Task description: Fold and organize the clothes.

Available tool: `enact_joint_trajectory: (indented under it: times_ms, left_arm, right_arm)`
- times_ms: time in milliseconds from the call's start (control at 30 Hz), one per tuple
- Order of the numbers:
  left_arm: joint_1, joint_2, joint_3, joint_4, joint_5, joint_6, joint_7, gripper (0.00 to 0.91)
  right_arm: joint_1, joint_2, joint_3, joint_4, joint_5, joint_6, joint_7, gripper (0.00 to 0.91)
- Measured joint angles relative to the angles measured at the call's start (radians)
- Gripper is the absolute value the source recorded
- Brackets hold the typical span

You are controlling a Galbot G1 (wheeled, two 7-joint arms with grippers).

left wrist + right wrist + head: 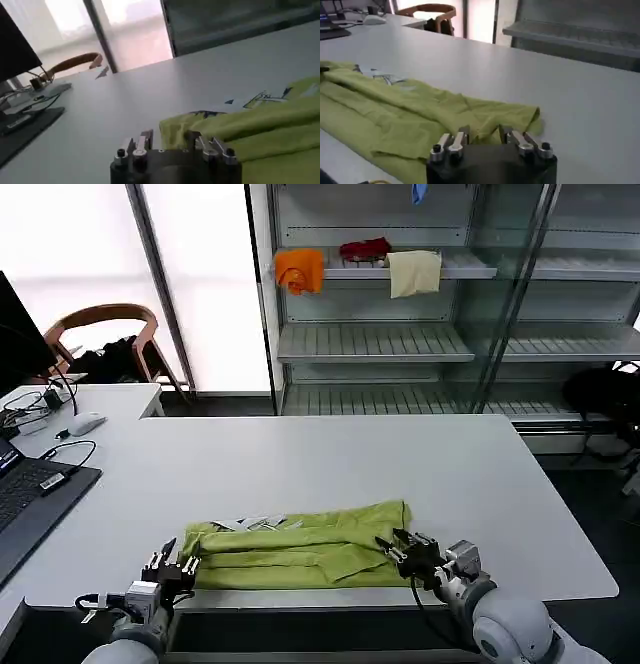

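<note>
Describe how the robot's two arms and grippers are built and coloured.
Both arms end in rounded light-grey shells near the bottom edge of the head view. The left gripper and right gripper are dark metal-and-black assemblies with small silver parts. Up close, each wrist view shows a black rounded body carrying silvery metal jaws with dark screw heads. A thin black cable loops beside the left wrist, another under the right.

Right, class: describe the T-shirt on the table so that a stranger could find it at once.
Start at the big white table and go to its near edge, between the left gripper and the right gripper. The lime-green T-shirt lies there, folded into a long band, the one garment on the table.
</note>
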Motion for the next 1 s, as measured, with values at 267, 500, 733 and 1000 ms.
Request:
enact_joint_trajectory:
  times_ms: [267,500,733,1000]
  left_arm:
    - [0.062,0.032,-0.087,-0.007,0.013,-0.014,0.012,0.907]
    - [0.102,0.002,-0.130,-0.062,-0.032,-0.068,0.005,0.907]
    - [0.097,-0.085,-0.137,-0.078,-0.081,-0.159,0.029,0.907]
    - [0.097,-0.180,-0.130,-0.032,-0.132,-0.237,0.055,0.907]
  right_arm:
    - [-0.084,0.006,0.080,0.054,-0.038,0.031,0.059,0.907]
    - [-0.187,0.031,0.169,0.091,-0.073,0.127,0.070,0.907]
    - [-0.301,0.061,0.253,0.076,-0.110,0.301,0.030,0.907]
    - [-0.383,0.096,0.341,0.066,-0.117,0.479,0.008,0.907]
